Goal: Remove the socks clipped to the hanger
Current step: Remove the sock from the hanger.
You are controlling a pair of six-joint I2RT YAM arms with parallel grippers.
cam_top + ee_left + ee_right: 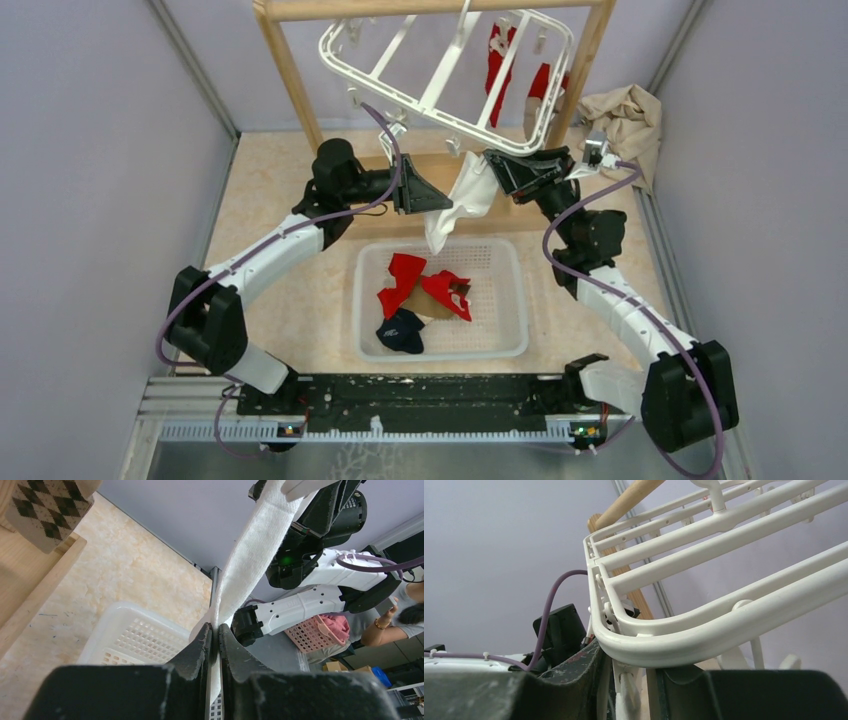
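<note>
Nearest the bases, the basket is holding red socks + a navy sock. Just beyond, the L gripper is clenching the cream sock low down, w/ the fabric stretching up toward 1 o'clock to the hanger. The R gripper is sitting under the hanger's near rim, a clip between its fingers (squeezing or not, can't tell). Farthest, at 12–1 o'clock, two clipped red ones are hanging off the tilted hanger inside the wooden frame.

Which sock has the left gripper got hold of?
The cream sock, pinched by the left gripper below the hanger's near rail; the red socks hang farther back, untouched.
</note>
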